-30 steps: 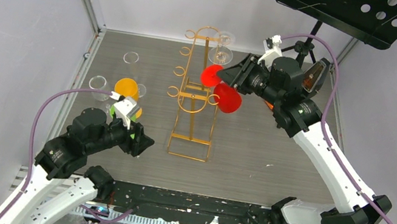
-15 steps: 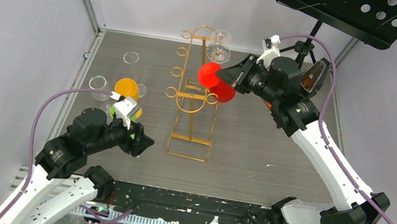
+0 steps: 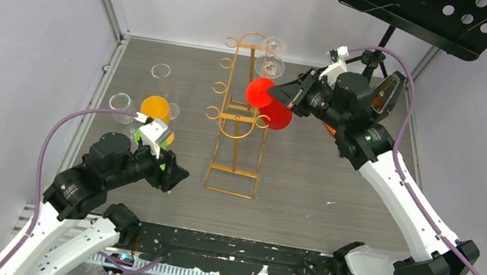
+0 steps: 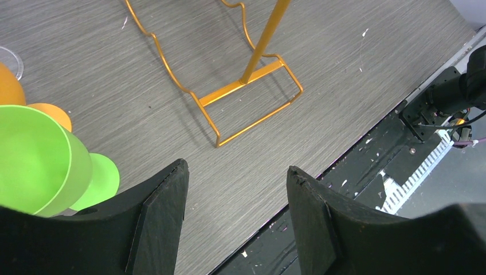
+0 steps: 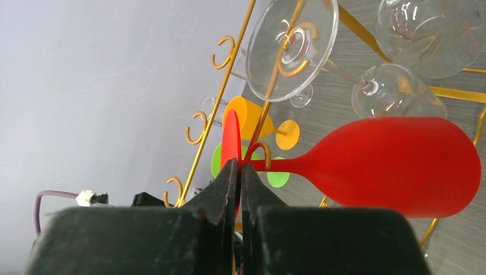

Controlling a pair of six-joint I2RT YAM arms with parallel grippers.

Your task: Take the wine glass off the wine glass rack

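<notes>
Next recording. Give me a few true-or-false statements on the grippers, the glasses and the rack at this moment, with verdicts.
1. The right gripper is shut on the foot of the red wine glass. True.
2. The left gripper holds the green glass. False: it is open and empty, and the green glass stands on the table.
3. A clear glass hangs on the wine glass rack. True.
4. The wine glass rack lies flat on its side. False: it stands upright on its wire base.
</notes>
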